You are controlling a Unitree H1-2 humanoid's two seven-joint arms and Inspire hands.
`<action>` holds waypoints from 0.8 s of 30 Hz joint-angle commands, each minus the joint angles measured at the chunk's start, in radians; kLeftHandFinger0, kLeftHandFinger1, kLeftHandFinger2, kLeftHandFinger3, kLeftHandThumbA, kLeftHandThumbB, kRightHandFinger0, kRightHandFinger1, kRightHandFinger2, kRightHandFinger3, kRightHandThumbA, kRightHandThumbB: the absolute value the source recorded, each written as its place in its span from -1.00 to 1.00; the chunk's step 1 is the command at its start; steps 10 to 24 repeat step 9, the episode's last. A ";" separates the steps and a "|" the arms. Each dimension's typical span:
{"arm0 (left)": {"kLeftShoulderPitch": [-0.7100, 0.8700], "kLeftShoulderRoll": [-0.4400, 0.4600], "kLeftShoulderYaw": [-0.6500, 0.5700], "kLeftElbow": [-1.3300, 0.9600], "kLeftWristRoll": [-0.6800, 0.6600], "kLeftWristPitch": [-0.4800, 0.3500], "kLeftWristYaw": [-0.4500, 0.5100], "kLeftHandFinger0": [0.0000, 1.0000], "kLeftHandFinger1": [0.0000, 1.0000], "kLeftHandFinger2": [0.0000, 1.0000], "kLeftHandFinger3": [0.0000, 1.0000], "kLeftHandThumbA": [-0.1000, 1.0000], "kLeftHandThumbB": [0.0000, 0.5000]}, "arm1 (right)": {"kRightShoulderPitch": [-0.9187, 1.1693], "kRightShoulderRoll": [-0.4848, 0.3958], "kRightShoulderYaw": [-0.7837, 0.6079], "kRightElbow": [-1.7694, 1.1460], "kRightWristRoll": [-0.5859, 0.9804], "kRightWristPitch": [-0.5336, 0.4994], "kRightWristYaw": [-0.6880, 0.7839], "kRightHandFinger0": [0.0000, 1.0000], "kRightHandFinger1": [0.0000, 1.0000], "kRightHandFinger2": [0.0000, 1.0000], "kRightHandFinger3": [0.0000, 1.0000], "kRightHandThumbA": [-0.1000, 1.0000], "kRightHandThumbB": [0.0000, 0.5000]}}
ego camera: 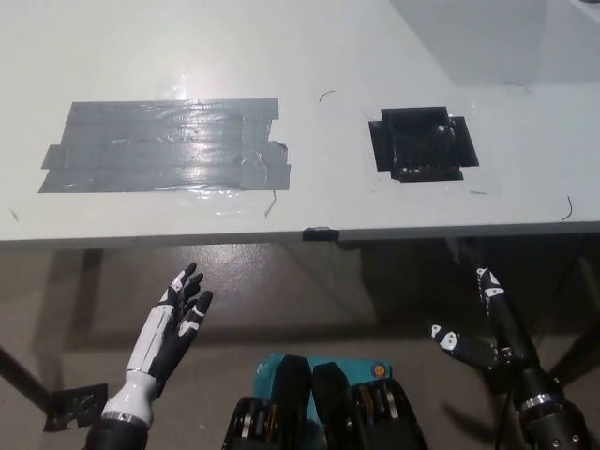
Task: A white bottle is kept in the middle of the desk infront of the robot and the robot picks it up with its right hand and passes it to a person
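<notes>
Below the desk (pixel 300 37), both hands (pixel 173 323) (pixel 487 333) hang open.

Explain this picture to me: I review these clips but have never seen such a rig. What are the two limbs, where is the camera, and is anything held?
This is one view from a camera on a humanoid robot's head, looking steeply down. The white left hand shows at lower left, open, below the desk edge. The black right hand is at lower right, also open and below the edge. Neither holds anything. On the desk lie a patch of grey tape and a square of black tape. No white bottle and no person show in this picture.
</notes>
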 commanded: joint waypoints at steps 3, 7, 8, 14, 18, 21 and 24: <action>-0.013 0.014 0.000 -0.015 -0.001 -0.046 -0.005 1.00 1.00 1.00 1.00 0.68 -0.81 | -0.016 -0.005 0.001 -0.002 -0.004 -0.063 0.017 1.00 1.00 1.00 1.00 0.59 -0.13; -0.004 0.015 -0.002 -0.028 0.003 -0.029 -0.006 1.00 1.00 1.00 1.00 0.71 -0.79 | -0.011 -0.006 0.005 -0.002 -0.007 -0.065 0.023 1.00 1.00 1.00 1.00 0.58 -0.12; -0.003 0.016 -0.002 -0.028 0.005 -0.030 -0.006 1.00 1.00 1.00 1.00 0.72 -0.79 | -0.011 -0.006 0.006 -0.003 -0.010 -0.062 0.023 1.00 1.00 1.00 1.00 0.58 -0.12; -0.003 0.016 -0.002 -0.028 0.005 -0.030 -0.006 1.00 1.00 1.00 1.00 0.72 -0.79 | -0.011 -0.006 0.006 -0.003 -0.010 -0.062 0.023 1.00 1.00 1.00 1.00 0.58 -0.12; -0.003 0.016 -0.002 -0.028 0.005 -0.030 -0.006 1.00 1.00 1.00 1.00 0.72 -0.79 | -0.011 -0.006 0.006 -0.003 -0.010 -0.062 0.023 1.00 1.00 1.00 1.00 0.58 -0.12; -0.003 0.016 -0.002 -0.028 0.005 -0.030 -0.006 1.00 1.00 1.00 1.00 0.72 -0.79 | -0.011 -0.006 0.006 -0.003 -0.010 -0.062 0.023 1.00 1.00 1.00 1.00 0.58 -0.12; -0.003 0.016 -0.002 -0.028 0.005 -0.030 -0.006 1.00 1.00 1.00 1.00 0.72 -0.79 | -0.011 -0.006 0.006 -0.003 -0.010 -0.062 0.023 1.00 1.00 1.00 1.00 0.58 -0.12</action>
